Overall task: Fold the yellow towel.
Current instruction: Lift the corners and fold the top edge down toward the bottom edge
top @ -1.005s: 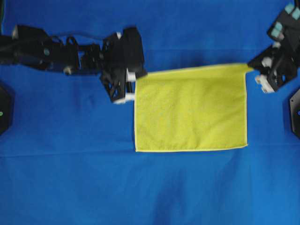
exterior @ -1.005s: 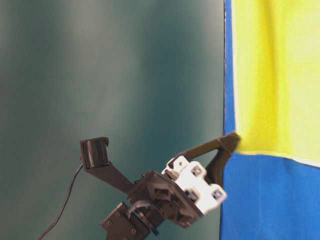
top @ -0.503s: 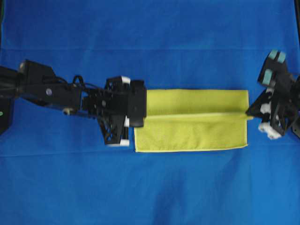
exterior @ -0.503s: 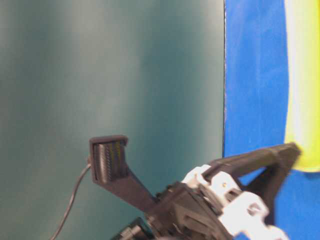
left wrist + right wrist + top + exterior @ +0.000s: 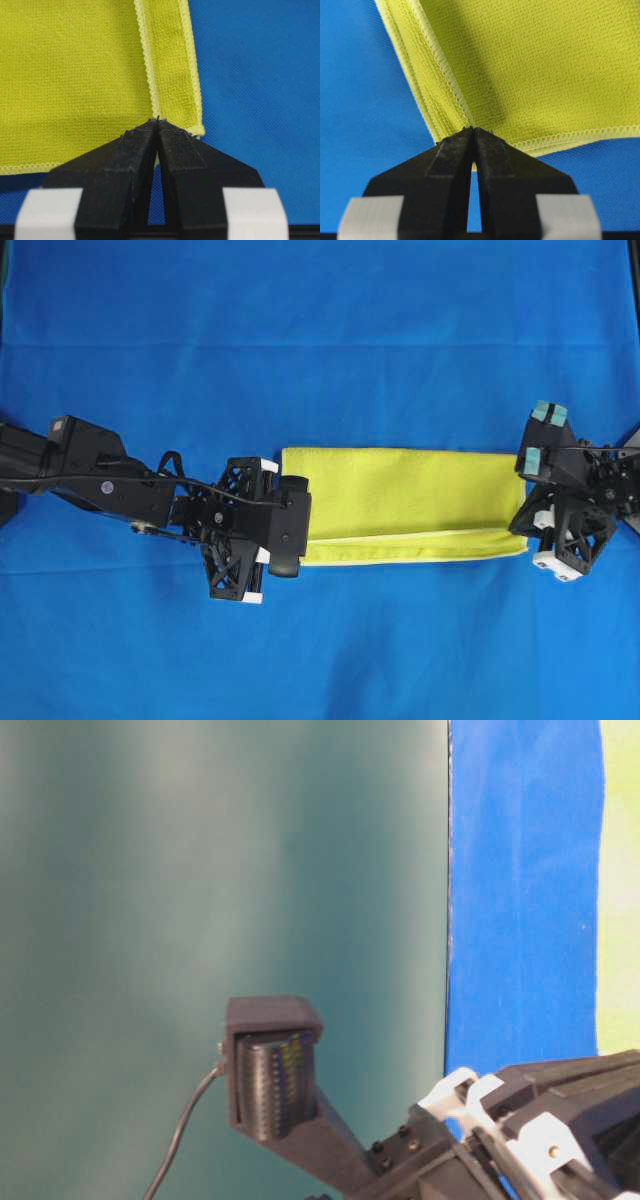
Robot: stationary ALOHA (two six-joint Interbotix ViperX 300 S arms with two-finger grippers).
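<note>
**Clerk:** Item one, the cloth?

**Arm:** Bright yellow square microfibre towel with a paler stitched hem (image 5: 400, 502), lying on the blue fabric table cover (image 5: 320, 340) as a long folded strip. The upper layer stops just short of the lower edge, so a thin band of the layer beneath shows along the near side.

**Clerk:** Item two, your grippers?

**Arm:** My left gripper (image 5: 158, 125) is pinched tight on the upper layer's hemmed corner at the strip's left end. My right gripper (image 5: 472, 131) is likewise clamped on the matching corner at the right end.

**Clerk:** Handling note?

**Arm:** I judge this to be the laying-down step. Bring both corners level onto the lower hem, keep the cloth taut between my two ends so no wrinkle sets, then let go of both together.
</note>
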